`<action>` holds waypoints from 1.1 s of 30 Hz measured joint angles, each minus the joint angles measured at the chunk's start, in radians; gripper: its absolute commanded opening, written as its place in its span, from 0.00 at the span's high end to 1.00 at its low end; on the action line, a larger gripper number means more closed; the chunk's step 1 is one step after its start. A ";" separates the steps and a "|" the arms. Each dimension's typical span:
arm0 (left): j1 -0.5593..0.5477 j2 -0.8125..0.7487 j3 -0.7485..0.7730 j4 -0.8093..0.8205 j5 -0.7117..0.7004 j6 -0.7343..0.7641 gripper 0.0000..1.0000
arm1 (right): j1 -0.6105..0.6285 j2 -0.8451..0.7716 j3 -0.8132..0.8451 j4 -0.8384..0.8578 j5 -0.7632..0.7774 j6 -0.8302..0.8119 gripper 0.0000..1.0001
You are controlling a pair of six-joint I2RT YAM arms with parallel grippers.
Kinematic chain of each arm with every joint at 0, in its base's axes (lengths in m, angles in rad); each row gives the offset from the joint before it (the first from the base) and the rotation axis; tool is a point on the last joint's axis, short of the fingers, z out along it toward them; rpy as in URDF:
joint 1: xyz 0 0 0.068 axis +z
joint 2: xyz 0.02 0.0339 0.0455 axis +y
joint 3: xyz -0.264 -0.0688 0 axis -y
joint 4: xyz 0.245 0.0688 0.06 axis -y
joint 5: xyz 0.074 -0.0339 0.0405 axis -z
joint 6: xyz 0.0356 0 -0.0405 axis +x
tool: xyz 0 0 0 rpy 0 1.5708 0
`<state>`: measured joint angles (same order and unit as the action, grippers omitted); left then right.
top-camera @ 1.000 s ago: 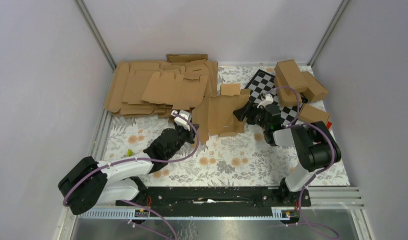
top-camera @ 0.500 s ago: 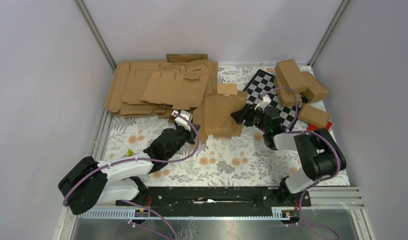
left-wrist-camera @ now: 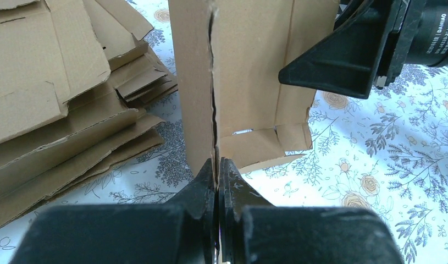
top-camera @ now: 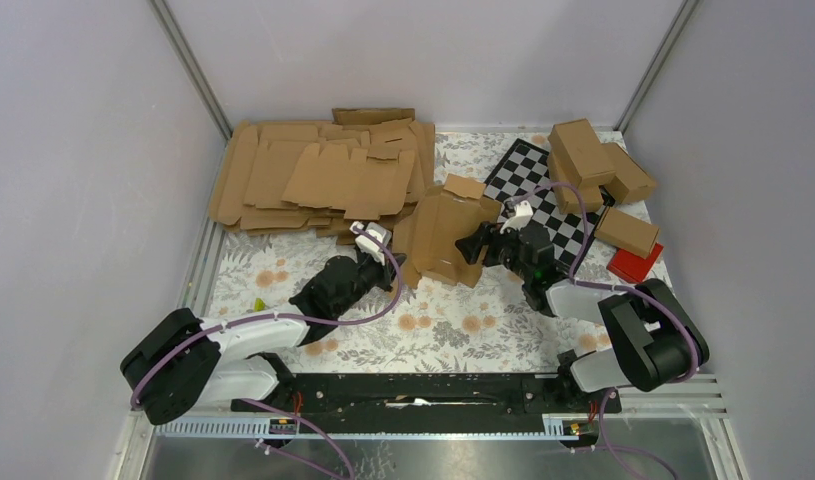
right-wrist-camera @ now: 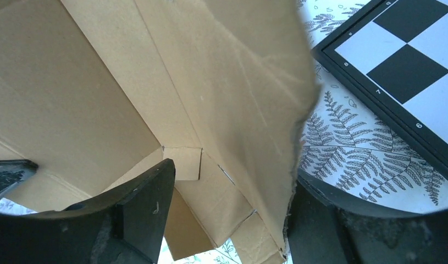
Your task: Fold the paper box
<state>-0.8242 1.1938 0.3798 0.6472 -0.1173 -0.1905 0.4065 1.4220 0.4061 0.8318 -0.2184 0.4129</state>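
The paper box [top-camera: 445, 235] is a brown die-cut blank held tilted up off the floral mat in the middle of the table. My left gripper [top-camera: 395, 264] is shut on its near left edge; in the left wrist view the fingertips [left-wrist-camera: 217, 165] pinch the upright edge of the blank [left-wrist-camera: 249, 71]. My right gripper [top-camera: 474, 246] is at the blank's right side, jaws wide apart. In the right wrist view the blank [right-wrist-camera: 128, 82] fills the space above the open gripper [right-wrist-camera: 232, 214], and one panel's ragged edge lies against the right finger [right-wrist-camera: 331, 220].
A heap of flat brown blanks [top-camera: 313, 175] lies at the back left. A checkerboard [top-camera: 543, 195] lies behind the right gripper. Folded cartons [top-camera: 593, 160] stand at the back right, with a red block [top-camera: 635, 263] near the right edge.
My right gripper has moved left and nearer, pushing the blank's right side up and over to the left. The blank now stands more folded. The left gripper has held its grip.
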 measured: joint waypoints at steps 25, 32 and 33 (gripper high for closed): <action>0.001 0.000 0.000 0.002 0.026 -0.024 1.00 | 0.256 -0.019 0.029 -0.270 0.212 -0.240 0.00; 0.014 -0.002 0.000 0.006 0.060 -0.039 1.00 | 0.323 0.000 0.049 -0.312 0.270 -0.300 0.00; 0.015 -0.002 0.000 0.007 0.063 -0.042 1.00 | 0.328 0.006 0.054 -0.316 0.277 -0.306 0.00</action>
<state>-0.8093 1.1923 0.3801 0.6540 -0.0544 -0.2321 0.7349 1.4277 0.4603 0.5159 0.0586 0.1074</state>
